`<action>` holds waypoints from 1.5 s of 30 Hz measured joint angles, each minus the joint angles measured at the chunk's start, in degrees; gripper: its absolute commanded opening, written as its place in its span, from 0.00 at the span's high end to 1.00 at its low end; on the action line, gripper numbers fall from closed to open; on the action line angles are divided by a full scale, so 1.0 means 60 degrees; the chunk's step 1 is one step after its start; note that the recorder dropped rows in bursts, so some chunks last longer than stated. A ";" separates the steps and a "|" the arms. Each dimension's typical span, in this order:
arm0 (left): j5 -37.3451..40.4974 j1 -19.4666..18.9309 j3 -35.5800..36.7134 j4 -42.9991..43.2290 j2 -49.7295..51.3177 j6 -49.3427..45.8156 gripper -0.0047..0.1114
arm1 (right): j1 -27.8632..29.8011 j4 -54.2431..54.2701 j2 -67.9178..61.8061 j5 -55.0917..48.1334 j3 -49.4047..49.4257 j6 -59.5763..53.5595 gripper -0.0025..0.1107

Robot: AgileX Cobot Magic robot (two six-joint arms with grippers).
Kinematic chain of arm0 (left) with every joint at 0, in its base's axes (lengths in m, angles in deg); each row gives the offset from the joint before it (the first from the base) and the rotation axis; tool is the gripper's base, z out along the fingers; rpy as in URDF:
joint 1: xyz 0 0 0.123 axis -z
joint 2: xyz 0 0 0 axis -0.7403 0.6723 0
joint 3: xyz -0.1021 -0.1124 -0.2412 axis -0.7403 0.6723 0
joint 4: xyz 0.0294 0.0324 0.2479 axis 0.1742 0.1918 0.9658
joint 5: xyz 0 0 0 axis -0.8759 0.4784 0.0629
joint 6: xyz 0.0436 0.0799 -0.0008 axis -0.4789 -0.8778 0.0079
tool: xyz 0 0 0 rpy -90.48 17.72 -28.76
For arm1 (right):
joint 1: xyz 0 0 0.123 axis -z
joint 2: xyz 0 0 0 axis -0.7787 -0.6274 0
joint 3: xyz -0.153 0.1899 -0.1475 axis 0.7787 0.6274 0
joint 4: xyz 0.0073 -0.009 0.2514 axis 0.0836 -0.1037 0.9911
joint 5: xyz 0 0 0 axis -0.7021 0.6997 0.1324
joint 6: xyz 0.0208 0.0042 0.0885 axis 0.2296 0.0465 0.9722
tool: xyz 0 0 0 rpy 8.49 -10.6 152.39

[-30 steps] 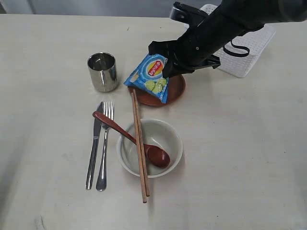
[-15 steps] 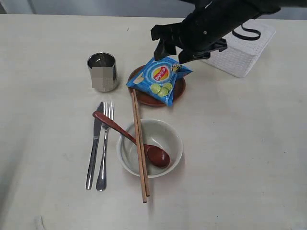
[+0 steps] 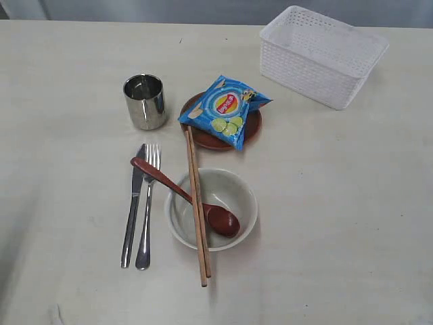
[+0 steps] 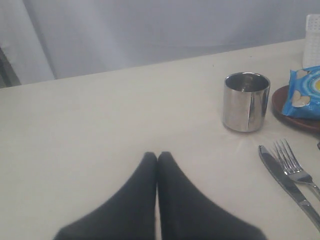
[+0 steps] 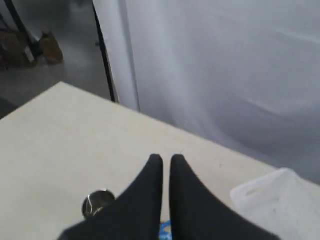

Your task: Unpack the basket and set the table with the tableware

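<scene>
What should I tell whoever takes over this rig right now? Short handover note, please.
Left gripper: fingers shut, empty, low over the table.
Right gripper: fingers shut, empty, well above the table.
Basket looks empty, upper right in the exterior view.
Snack packet lies on the plate; cup stands beside it.
Knife and fork lie side by side; spoon and chopsticks rest across the bowl.
Done: unpacking. Left: probably only tidying the spoon and chopsticks.
</scene>
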 measured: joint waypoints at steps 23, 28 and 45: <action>0.0000 0.0000 0.0000 0.0000 0.0000 0.0000 0.96 | 0.0000 -0.3586 0.8418 -0.2529 -0.0059 0.1716 0.98; 0.0000 0.0000 0.0000 0.0000 0.0000 0.0000 0.96 | 0.0000 -0.4709 1.0224 -0.2682 -0.0095 0.3182 0.98; 0.0015 0.0000 0.0000 0.0000 0.0000 0.0000 0.96 | 0.0297 -0.4789 1.1214 -0.5188 0.0918 0.3722 0.98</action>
